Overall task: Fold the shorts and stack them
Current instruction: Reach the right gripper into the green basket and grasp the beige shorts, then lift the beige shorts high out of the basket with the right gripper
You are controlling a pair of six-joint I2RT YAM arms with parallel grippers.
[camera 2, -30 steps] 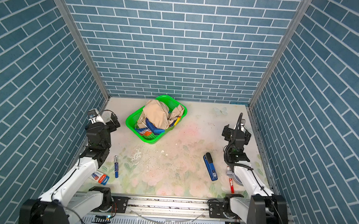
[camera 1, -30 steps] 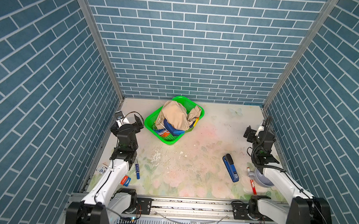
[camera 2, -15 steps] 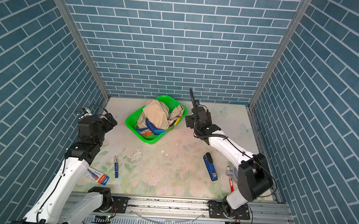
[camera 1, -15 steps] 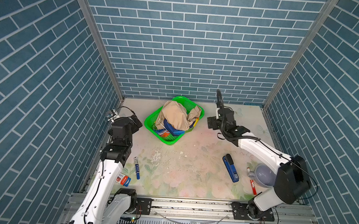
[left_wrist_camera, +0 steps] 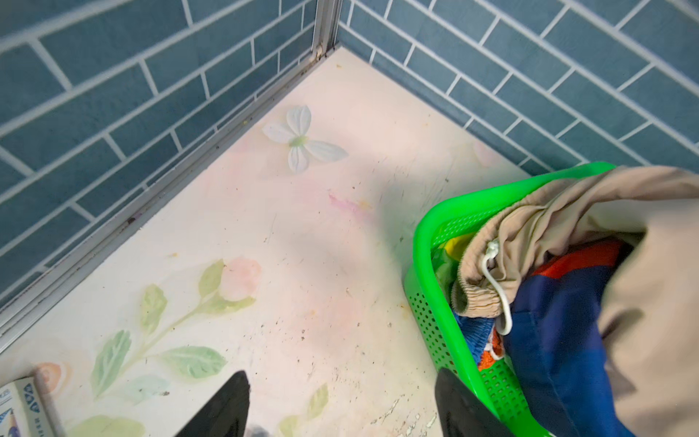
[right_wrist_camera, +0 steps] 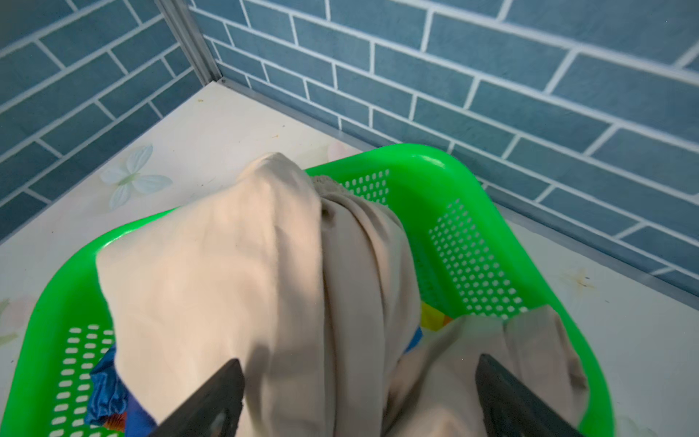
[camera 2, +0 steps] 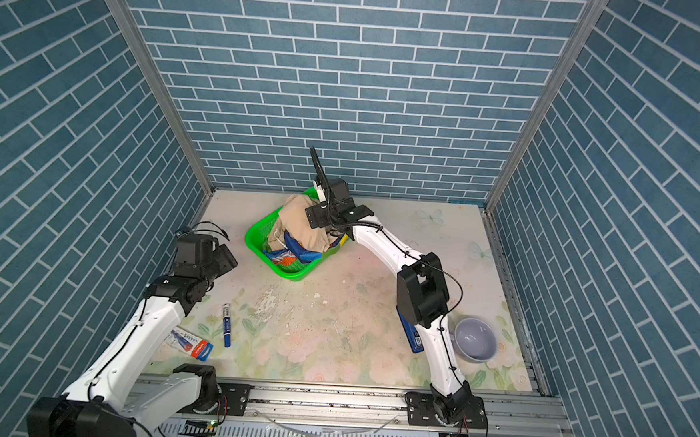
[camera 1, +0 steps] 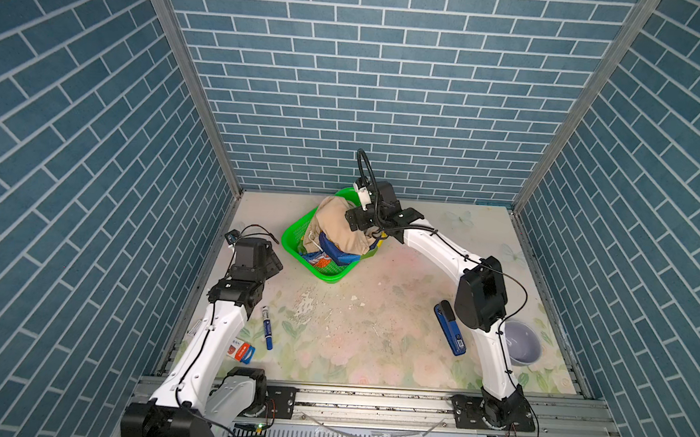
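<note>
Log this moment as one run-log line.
folded: none | right gripper: fingers open over beige shorts | left gripper: fingers open beside green basket | striped shorts: in basket, under beige

Bright even light; soft shadows; wrist views slightly blurred

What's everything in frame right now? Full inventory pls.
beige shorts: 1, tan with white drawstring, heaped on top in basket
striped shorts: 1, blue/orange/yellow showing, in basket under the beige pair
basket: 1, green, back centre of table
marker: 1, blue, front left
packet: 1, white/red/blue, front left by left arm
stapler-like tool: 1, blue and black, right side by right arm
bowl: 1, lavender, front right
table: 1, pale floral print
left end effector: 1, black, open, beside basket
right end effector: 1, black, open, over beige shorts
</note>
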